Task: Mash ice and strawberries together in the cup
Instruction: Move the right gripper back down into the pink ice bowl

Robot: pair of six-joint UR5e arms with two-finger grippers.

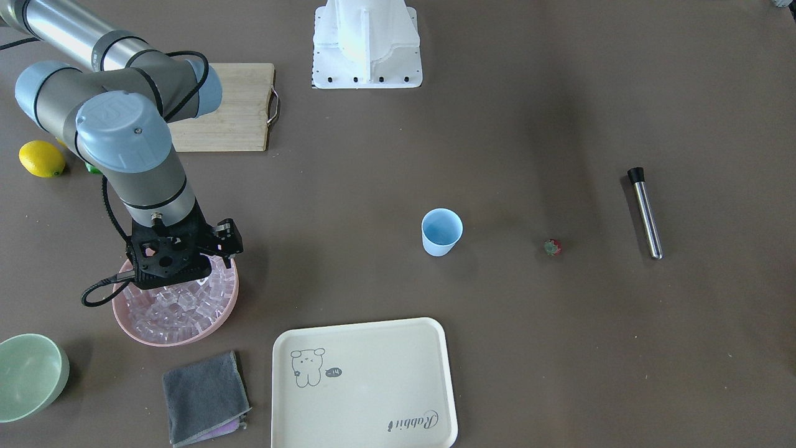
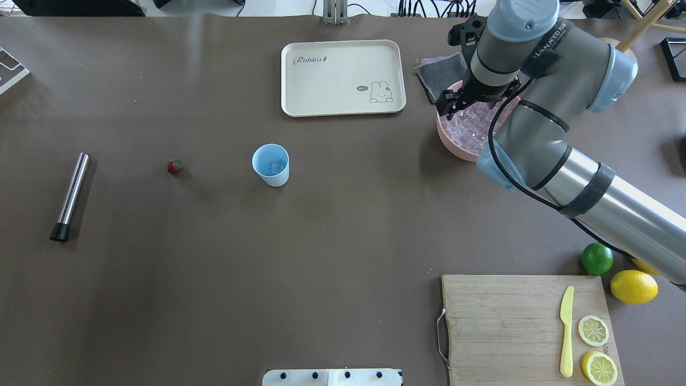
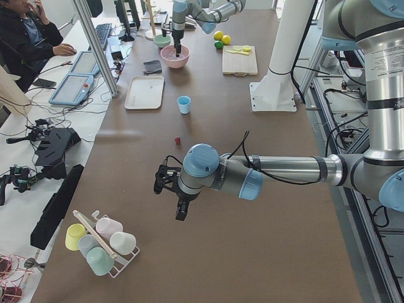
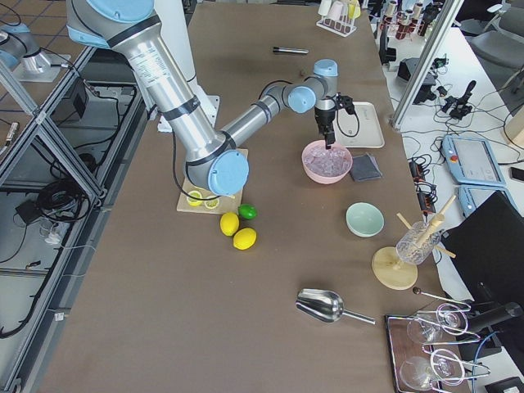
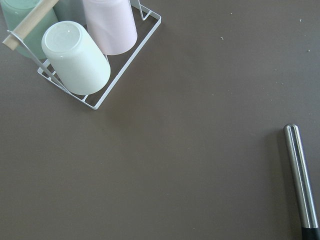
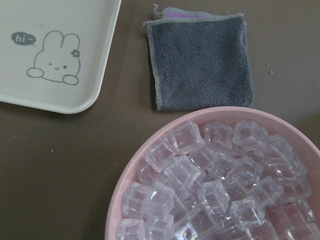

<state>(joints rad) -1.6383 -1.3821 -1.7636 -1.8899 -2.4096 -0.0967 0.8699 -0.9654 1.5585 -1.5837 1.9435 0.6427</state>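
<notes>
The light blue cup (image 2: 271, 164) stands upright mid-table and also shows in the front view (image 1: 441, 231); one ice cube (image 2: 275, 167) lies in it. The tiny red strawberry (image 2: 174, 166) lies on the table apart from the cup, on the robot's left. Many ice cubes (image 6: 210, 190) fill a pink bowl (image 1: 127, 320). My right gripper (image 4: 330, 144) hangs over that bowl, tips down at the ice; its fingers are hidden, so I cannot tell if it is open. My left gripper (image 3: 180, 211) hovers over bare table beyond the strawberry; I cannot tell its state.
A steel muddler (image 2: 70, 195) lies at the robot's far left. A cream tray (image 2: 343, 78) and grey cloth (image 6: 202, 62) lie beside the pink bowl. A pale green bowl (image 1: 28, 373), cutting board (image 2: 528, 327), lemon (image 2: 633, 286), lime (image 2: 597, 259) and cup rack (image 5: 95, 50) are nearby.
</notes>
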